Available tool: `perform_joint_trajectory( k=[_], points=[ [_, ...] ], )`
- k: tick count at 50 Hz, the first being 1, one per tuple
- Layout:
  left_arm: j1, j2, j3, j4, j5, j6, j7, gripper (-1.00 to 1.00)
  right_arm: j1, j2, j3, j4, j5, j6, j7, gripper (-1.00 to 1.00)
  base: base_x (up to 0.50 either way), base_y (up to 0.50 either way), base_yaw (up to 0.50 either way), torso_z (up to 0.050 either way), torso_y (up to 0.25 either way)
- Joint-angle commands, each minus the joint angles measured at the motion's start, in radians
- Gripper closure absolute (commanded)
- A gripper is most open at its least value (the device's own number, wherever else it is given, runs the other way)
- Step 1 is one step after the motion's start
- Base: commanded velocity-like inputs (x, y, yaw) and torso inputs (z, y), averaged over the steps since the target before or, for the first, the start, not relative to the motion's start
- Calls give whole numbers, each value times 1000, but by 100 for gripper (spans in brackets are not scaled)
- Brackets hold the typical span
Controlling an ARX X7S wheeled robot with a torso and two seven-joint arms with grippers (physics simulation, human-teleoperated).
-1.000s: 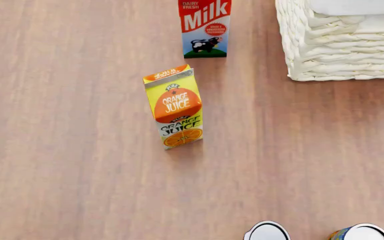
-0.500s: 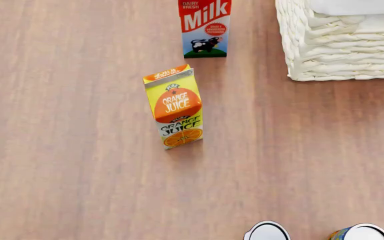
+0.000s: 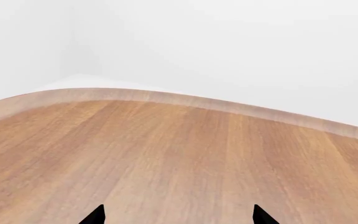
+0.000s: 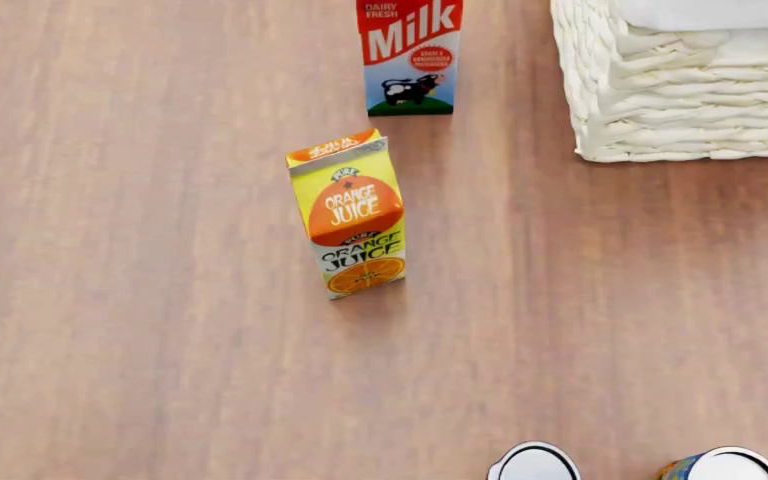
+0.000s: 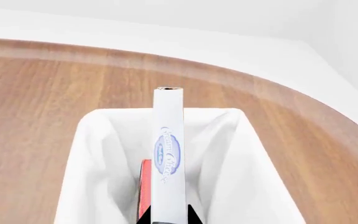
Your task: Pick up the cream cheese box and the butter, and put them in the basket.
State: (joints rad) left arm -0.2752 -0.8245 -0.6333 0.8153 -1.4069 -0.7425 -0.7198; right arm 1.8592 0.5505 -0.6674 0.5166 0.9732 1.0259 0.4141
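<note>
In the right wrist view, my right gripper (image 5: 168, 215) is shut on the cream cheese box (image 5: 168, 154), a thin white box seen edge-on with a blue oval logo. The box hangs over the inside of the white cloth-lined basket (image 5: 92, 154). A red strip of the butter (image 5: 145, 186) shows inside the basket just beside the box. In the head view the woven basket (image 4: 684, 100) stands at the top right, and neither gripper shows there. My left gripper (image 3: 177, 217) is open over bare wooden table with nothing between its fingers.
An orange juice carton (image 4: 348, 215) stands upright mid-table and a milk carton (image 4: 411, 55) stands behind it, left of the basket. Two white round parts (image 4: 534, 464) show at the head view's bottom edge. The table's curved edge (image 3: 185, 99) runs ahead of the left gripper.
</note>
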Motion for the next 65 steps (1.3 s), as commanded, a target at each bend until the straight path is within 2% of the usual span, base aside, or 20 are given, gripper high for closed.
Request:
perform_joint_trajectory(
  k=[1, 11, 39, 65],
  points=[
    [2, -2, -2, 0, -2, 2, -1, -100, -5, -2, 1, 10, -29, -10, -9, 100, 0, 0, 0, 0, 0],
    [1, -2, 3, -1, 1, 4, 0, -100, 17, -57, -35, 178, -99, -96, -63, 100, 0, 0, 0, 0, 1],
    [1, -4, 6, -1, 3, 9, 2, -100, 63, -178, -93, 457, -188, -213, -176, 100, 0, 0, 0, 0, 1],
    [12, -3, -7, 0, 2, 15, 5, -100, 47, -216, -111, 553, -217, -261, -215, 100, 0, 0, 0, 0, 1]
  ],
)
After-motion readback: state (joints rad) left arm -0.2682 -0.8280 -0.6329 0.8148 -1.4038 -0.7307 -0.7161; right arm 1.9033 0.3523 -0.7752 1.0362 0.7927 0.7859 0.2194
